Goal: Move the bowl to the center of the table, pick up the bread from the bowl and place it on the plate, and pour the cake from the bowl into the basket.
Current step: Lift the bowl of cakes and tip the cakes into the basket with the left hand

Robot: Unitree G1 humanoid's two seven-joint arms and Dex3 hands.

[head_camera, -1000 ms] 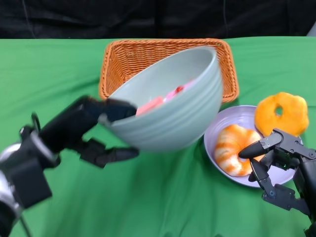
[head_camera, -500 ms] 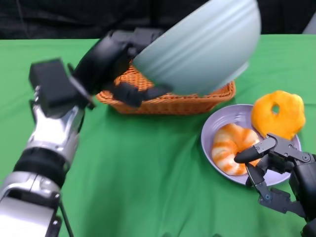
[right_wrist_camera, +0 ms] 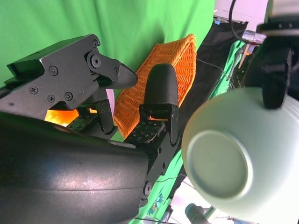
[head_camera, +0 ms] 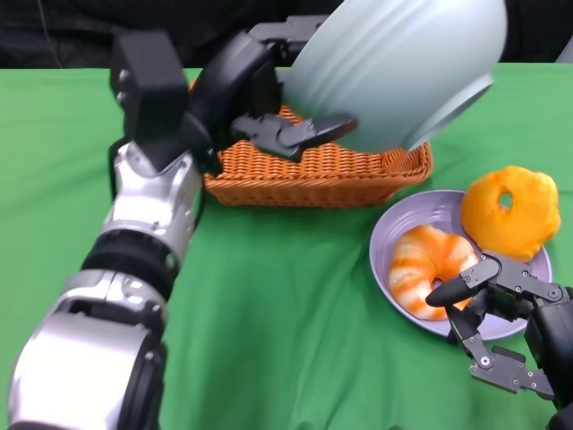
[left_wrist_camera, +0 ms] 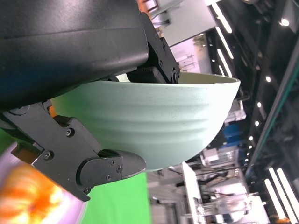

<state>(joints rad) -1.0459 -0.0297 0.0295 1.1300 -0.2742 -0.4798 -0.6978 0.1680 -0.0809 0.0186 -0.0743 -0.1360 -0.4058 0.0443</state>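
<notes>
Pouring is the step in hand, by my reading; the left hand [head_camera: 260,98] grips the pale green bowl [head_camera: 394,72] by its rim, fingers clamped inside and outside the wall, and holds it tipped steeply above the orange wicker basket [head_camera: 313,175] with its base turned toward the camera; the mouth faces away and down toward the basket, so the cake cannot be seen in any view and I cannot tell whether it has dropped out yet.

To do this well, the rim's low edge should stay over the middle of the basket and not over its near wall; the tilt should grow slowly so the cake slides out instead of tumbling past the far rim; the grip on the rim should stay firm, since a smooth bowl held at one edge may twist under its own weight; the bowl looks rigid and smooth-glazed, so the cake should release without shaking.

Further right, the lilac plate [head_camera: 394,235] sits on the green table [head_camera: 286,322] just beside the basket's corner; the striped bread [head_camera: 421,269] lies in it, so that step looks done; an orange ring-shaped pastry [head_camera: 512,210] rests on the plate's far rim.

At the far right, the right hand [head_camera: 501,313] hovers at the plate's near edge, fingers closed and holding nothing; it should keep clear of the bowl's path.
</notes>
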